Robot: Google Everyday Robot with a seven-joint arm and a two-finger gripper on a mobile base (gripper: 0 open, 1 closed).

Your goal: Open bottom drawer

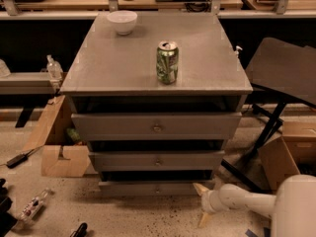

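The grey cabinet has three drawers. The bottom drawer (pixel 157 187) is the lowest and slimmest front, with a tiny centre knob, and sits nearly flush with a small lip showing. My gripper (pixel 202 204) is on a white arm coming from the lower right. It is low, just right of the bottom drawer's right end. Its two cream fingers are spread apart, one pointing up-left and one down, with nothing between them.
A green can (pixel 167 62) and a white bowl (pixel 122 21) stand on the cabinet top (pixel 113 68). Cardboard boxes lie at left (pixel 61 157) and right (pixel 286 157). A dark folding stand (pixel 284 78) is at the right. Small items litter the floor at lower left.
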